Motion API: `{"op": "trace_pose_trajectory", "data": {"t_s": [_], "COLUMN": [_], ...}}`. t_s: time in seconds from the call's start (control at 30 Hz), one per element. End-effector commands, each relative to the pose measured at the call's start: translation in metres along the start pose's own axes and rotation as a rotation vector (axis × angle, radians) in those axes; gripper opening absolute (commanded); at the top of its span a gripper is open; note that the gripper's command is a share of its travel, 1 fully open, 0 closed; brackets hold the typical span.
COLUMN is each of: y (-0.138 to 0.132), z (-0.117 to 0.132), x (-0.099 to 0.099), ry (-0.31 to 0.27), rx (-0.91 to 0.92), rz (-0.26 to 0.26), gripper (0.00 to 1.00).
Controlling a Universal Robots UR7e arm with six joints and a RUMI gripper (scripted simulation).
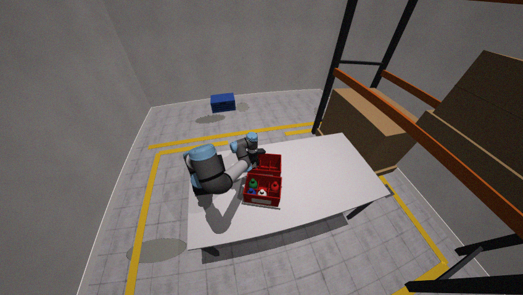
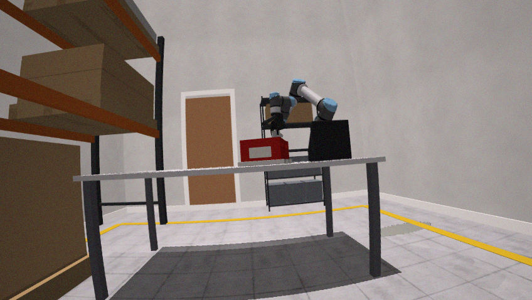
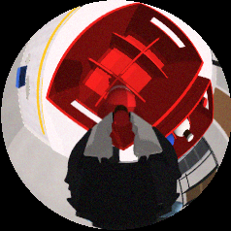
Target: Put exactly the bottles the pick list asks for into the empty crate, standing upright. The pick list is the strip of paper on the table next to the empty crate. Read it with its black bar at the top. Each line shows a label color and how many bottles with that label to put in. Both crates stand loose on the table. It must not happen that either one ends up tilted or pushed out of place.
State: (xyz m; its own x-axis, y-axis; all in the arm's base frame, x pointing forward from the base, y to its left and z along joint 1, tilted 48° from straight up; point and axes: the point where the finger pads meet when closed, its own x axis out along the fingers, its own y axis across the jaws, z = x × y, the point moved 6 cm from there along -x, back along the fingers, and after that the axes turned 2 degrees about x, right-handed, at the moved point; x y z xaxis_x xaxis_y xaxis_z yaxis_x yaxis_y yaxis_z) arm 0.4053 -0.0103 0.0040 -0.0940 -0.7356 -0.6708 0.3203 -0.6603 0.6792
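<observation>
Pinching a red bottle [image 3: 121, 127] by its neck, the gripper [image 3: 121, 138] hangs over the empty crate [image 3: 160, 53] — the jaws press on either side of the cap and the bottle's body points down from them; below the jaws lie the crate's red dividers (all cells bare); the bottle's base sits above a cell at the near edge, not touching the floor as far as can be told. Beside the jaws, the second crate [image 1: 262, 189] keeps a green [image 1: 252, 181], a blue [image 1: 251, 191], a white [image 1: 262, 191] and a red-capped bottle [image 1: 274, 186] — upright.
</observation>
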Motion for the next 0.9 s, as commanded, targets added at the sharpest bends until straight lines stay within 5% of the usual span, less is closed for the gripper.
{"op": "trace_pose_trajectory", "data": {"t_s": [0.0, 0.03, 0.07, 0.87], "y": [0.0001, 0.0001, 0.0001, 0.0001], "z": [-0.0003, -0.0003, -0.0003, -0.0003], "x": [-0.0004, -0.0004, 0.0004, 0.0004], "ry": [0.001, 0.001, 0.001, 0.001], "rx": [0.001, 0.001, 0.001, 0.001], "rz": [0.000, 0.000, 0.000, 0.000], "gripper": [0.00, 0.00, 0.38, 0.38]}}
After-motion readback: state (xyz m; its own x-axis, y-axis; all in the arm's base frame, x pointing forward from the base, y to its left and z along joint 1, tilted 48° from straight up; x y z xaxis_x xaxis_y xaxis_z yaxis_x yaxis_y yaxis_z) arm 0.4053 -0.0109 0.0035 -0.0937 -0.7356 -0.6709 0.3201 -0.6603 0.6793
